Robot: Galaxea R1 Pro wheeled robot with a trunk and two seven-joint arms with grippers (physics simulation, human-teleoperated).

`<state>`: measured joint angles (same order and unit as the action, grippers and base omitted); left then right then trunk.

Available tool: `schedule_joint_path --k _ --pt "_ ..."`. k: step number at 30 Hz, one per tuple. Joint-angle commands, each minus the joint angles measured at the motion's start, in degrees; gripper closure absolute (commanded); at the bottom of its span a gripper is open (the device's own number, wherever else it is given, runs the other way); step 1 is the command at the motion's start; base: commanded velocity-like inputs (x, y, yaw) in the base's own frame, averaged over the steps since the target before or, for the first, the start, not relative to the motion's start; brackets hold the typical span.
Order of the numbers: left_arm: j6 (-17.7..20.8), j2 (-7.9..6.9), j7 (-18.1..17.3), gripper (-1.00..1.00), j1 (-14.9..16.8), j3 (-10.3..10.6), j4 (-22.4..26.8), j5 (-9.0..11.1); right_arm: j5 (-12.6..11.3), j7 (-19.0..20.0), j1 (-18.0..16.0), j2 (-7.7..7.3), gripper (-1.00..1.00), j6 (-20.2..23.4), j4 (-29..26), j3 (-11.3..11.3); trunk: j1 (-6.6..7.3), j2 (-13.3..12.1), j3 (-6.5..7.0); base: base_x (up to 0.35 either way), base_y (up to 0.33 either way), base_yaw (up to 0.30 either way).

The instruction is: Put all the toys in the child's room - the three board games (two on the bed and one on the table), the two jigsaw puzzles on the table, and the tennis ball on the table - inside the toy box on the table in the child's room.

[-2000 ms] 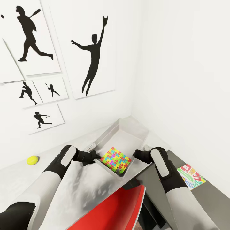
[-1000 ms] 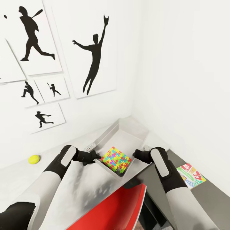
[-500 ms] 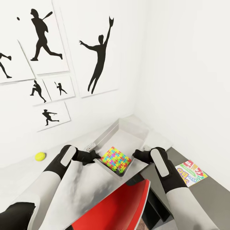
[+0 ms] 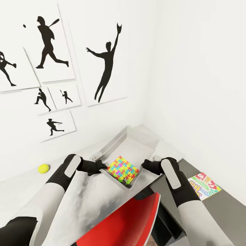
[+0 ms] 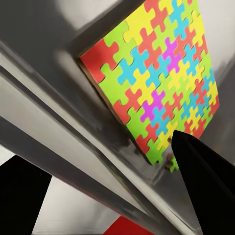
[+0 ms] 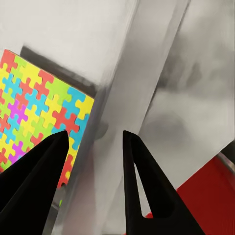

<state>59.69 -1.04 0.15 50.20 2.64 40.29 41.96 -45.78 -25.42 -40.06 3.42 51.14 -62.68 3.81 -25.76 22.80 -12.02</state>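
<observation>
Two grippers clasp opposite walls of the toy box [image 4: 136, 141]: the left gripper [image 4: 99, 165] has its fingers astride the near left rim, the right gripper [image 4: 147, 165] straddles the right rim, the wall between its parted fingers [image 6: 147, 196]. One jigsaw puzzle [image 4: 123, 169] lies inside at the near end. On the table [image 4: 20, 191] sits the tennis ball [image 4: 43, 168], well left; a board game [image 4: 204, 185] rests far right. A red chair [image 4: 123, 222] stands below.
</observation>
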Motion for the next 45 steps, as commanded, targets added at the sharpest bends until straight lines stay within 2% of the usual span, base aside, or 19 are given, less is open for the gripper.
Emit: schedule_joint_path --k 1,20,45 --pt "-0.4 -0.01 0.0 1.00 0.1 1.1 0.1 1.0 -2.0 -0.5 0.0 0.01 1.00 0.4 0.0 0.0 -0.02 0.1 -0.02 -0.094 0.000 0.000" --pt "-0.4 -0.02 0.0 1.00 0.1 1.1 0.1 1.0 -1.9 -0.5 0.0 0.06 1.00 0.4 0.0 0.0 -0.02 0.1 1.78 -0.132 0.033 0.000" --pt "-0.4 -0.01 0.0 1.00 0.1 1.1 0.1 1.0 -1.9 -0.5 0.0 0.17 1.00 0.4 0.0 0.0 -0.02 0.1 4.14 -0.120 0.170 0.000"
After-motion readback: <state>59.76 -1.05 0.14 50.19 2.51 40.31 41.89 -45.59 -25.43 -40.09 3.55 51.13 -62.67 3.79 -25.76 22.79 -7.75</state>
